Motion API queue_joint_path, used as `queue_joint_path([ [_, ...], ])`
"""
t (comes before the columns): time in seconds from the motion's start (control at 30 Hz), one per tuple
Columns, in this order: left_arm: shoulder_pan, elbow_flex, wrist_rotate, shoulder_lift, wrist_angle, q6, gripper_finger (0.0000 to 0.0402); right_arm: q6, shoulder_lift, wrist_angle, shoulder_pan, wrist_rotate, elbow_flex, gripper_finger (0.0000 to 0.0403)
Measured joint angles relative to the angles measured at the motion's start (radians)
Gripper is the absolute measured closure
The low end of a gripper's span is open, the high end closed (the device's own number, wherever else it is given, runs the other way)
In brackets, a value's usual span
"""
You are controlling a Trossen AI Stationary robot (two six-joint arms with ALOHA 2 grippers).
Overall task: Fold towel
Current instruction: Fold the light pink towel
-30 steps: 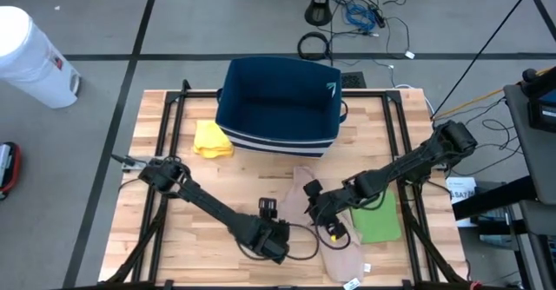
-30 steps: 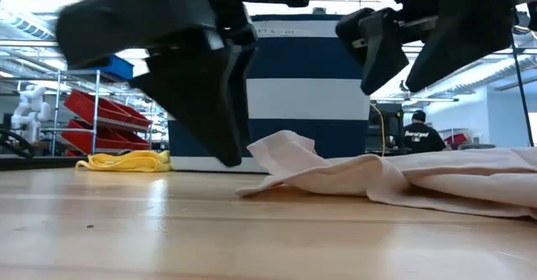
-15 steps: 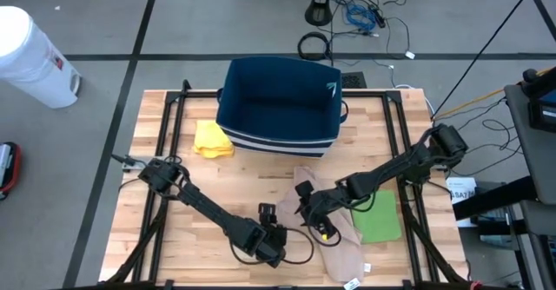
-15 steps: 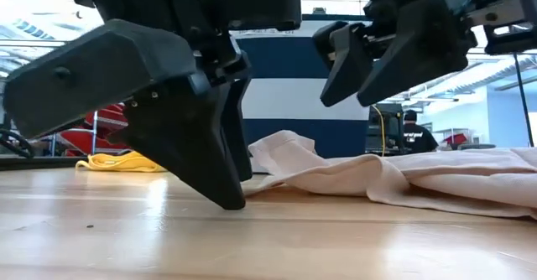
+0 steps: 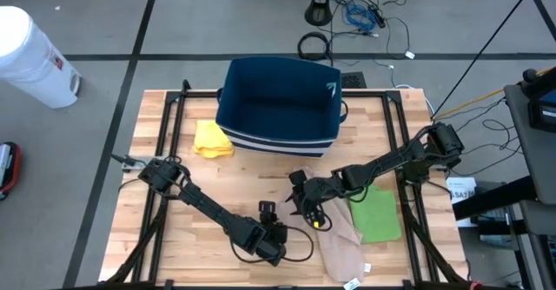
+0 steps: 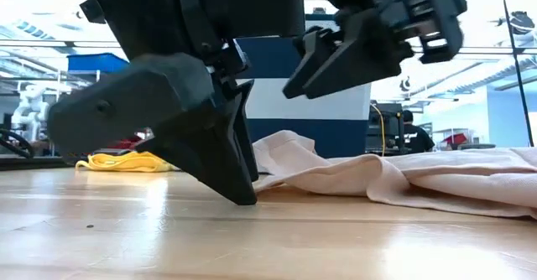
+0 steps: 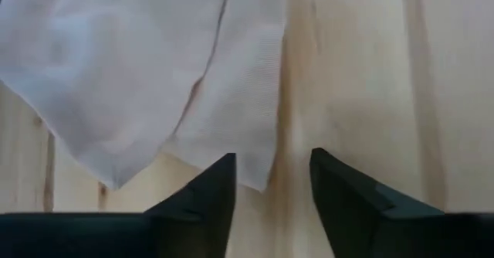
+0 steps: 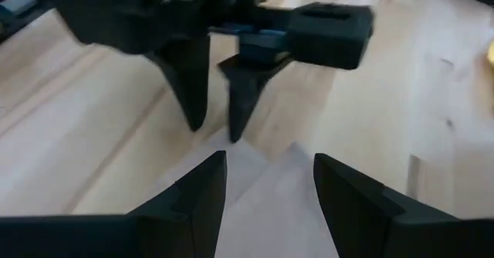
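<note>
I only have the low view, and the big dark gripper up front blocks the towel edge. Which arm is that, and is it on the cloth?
Observer: That is the left gripper. From above, it sits at the near left edge of the beige towel.
Operator: Is cloth between its fingers?
Observer: In the left wrist view the fingers stand apart. A towel corner lies right by one fingertip, but it is not pinched.
Operator: And the gripper behind it?
Observer: That is the right gripper. It is open, over the towel's far end.
</note>
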Motion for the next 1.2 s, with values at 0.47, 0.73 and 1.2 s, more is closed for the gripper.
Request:
queue_joint_path([
  [0.47,0.025,-0.014,-0.025,0.002,0.007,-0.016,0.0282,-0.034,0.151,0.142,-0.076,-0.046,-0.001,0.022],
  [0.73,0.025,-0.014,-0.004,0.002,0.01,0.001,0.0318,-0.067,0.134,0.153,-0.081,-0.048,0.001,0.022],
  [1.2,0.026,-0.015,-0.009,0.002,-0.021,0.016,0.0399,-0.06,0.139,0.11,-0.156,-0.163,0.0,0.024],
])
